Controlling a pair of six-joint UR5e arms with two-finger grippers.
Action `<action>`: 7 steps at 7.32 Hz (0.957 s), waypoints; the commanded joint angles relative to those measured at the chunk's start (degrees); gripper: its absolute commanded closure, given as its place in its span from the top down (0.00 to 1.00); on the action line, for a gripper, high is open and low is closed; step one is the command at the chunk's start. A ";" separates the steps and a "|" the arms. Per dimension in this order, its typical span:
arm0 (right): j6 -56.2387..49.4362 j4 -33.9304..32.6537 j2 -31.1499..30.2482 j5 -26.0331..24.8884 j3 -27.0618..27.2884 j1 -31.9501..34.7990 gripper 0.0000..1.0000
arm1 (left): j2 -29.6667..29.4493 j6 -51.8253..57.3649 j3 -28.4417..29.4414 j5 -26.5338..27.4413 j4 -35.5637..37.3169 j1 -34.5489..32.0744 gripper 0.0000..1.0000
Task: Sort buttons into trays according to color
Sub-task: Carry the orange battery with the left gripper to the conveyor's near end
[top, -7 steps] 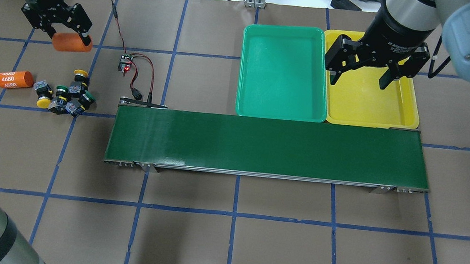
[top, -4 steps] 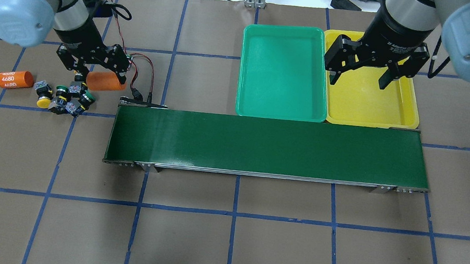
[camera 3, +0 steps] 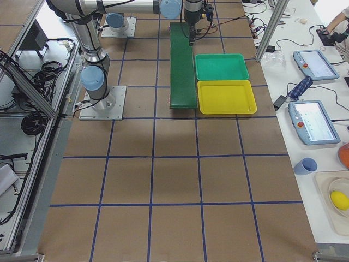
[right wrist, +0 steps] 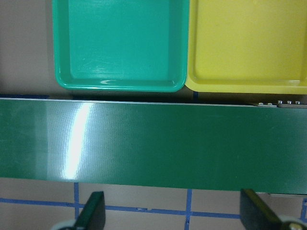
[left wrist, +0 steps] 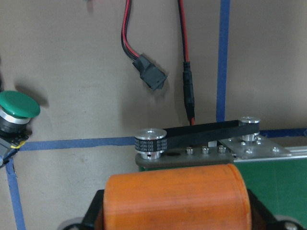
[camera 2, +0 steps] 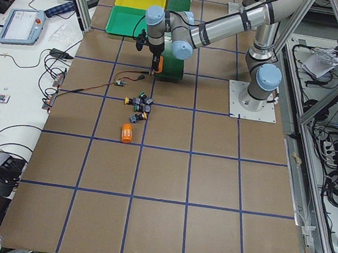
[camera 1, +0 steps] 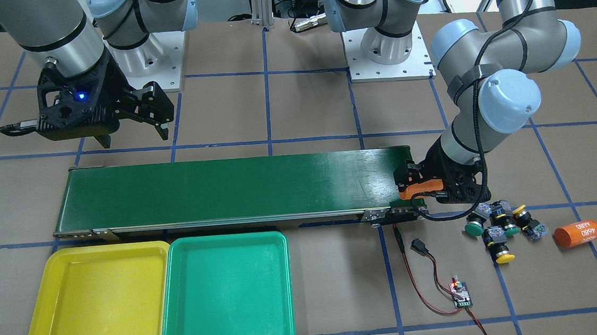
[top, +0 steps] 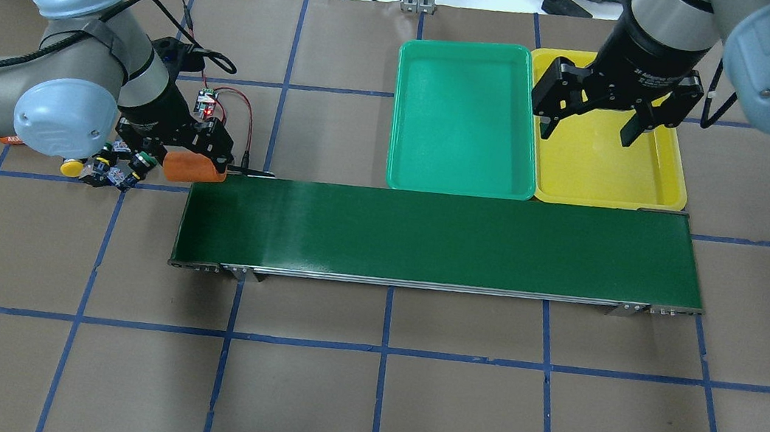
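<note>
Left pincer (top: pixel 184 158) grips an orange cylinder (left wrist: pixel 175 196) at the belt's (top: pixel 441 242) 9 o'clock end, apparently to load it. Right pincer (top: pixel 589 133) hangs open above the belt, ready for arrivals.

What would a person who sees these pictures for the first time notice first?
The left gripper, shut on an orange cylinder at one end of the dark-green conveyor belt, beside a cluster of buttons. Next, the bright yellow tray and teal-green tray, both empty, side by side at the belt's other end, with the right gripper hanging open above the belt.
</note>
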 commanded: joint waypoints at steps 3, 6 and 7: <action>0.00 0.00 0.00 0.00 0.09 -0.07 1.00 | 2.07 2.12 -3.21 0.48 -0.16 -2.51 0.00; 0.00 0.00 0.00 0.00 0.09 -0.07 1.00 | 1.02 4.67 -3.56 0.65 0.28 -2.07 0.23; 0.00 0.00 0.00 0.00 0.09 -0.07 1.00 | 1.01 4.24 -3.56 0.65 0.19 -2.33 0.45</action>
